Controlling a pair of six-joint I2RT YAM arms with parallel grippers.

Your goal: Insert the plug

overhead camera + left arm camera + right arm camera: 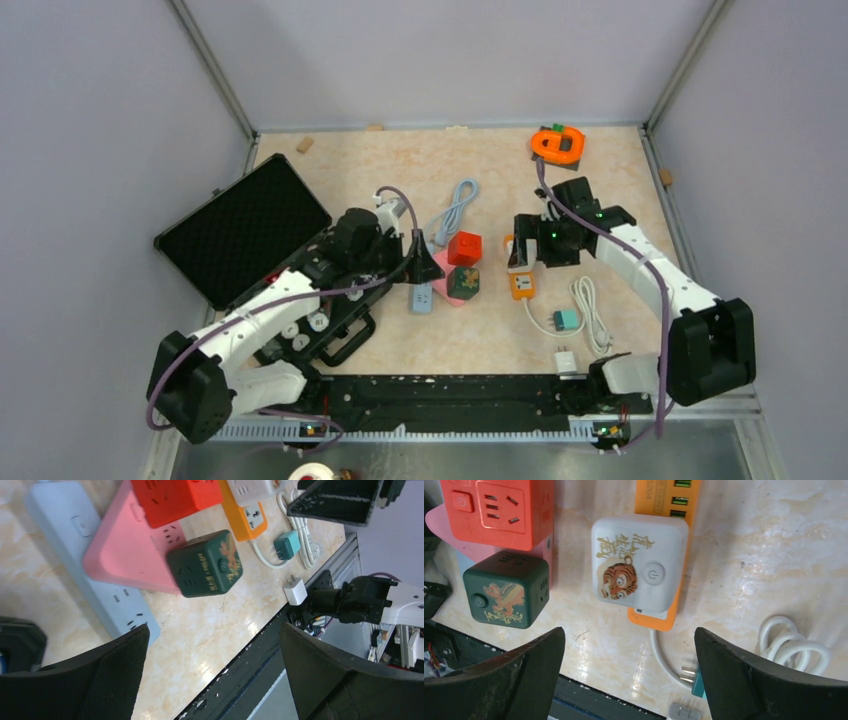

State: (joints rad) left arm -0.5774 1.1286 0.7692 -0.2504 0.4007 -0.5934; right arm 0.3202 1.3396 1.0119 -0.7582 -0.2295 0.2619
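The right gripper [628, 635] is hanging with its fingers spread wide, pinching nothing. The white cube [640, 565], which I am taking for the plug, is sitting centred between them just beyond the tips, touching neither. It is resting square on the middle of the orange strip [674, 495] and looking seated, so the arm should be rising straight up, both fingers clear of the cube's sides, so that nothing is levering it loose. To the left, the left gripper [214, 627], equally spread and empty, is hovering near the green cube [205, 562].
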